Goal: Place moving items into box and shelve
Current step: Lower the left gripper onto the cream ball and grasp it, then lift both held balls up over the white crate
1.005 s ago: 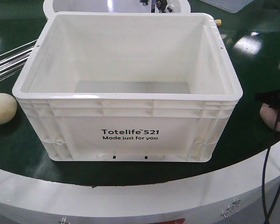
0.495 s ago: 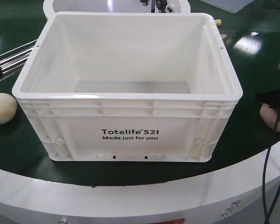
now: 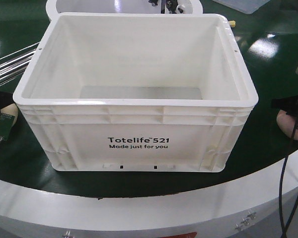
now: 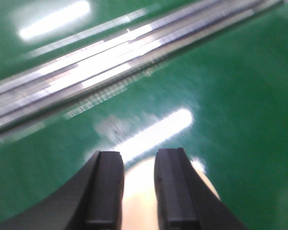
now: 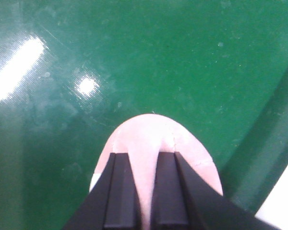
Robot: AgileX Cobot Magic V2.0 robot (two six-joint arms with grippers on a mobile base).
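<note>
The green counter [image 3: 268, 64] carries a big white box [image 3: 79, 134] that stands upright with its open top up and its long axis running left to right. Its near wall reads "Totelife 521 Made just for you". The cream bun [image 3: 10, 109] lies on the counter just left of the box, and the pink bun [image 3: 287, 120] lies to its right. The left end effector [image 4: 138, 160] sits over the cream bun and the right end effector [image 5: 143, 155] over the pink bun. Each has its fingers a narrow gap apart, and the right one grips its bun, but I cannot tell whether the left one grips.
</note>
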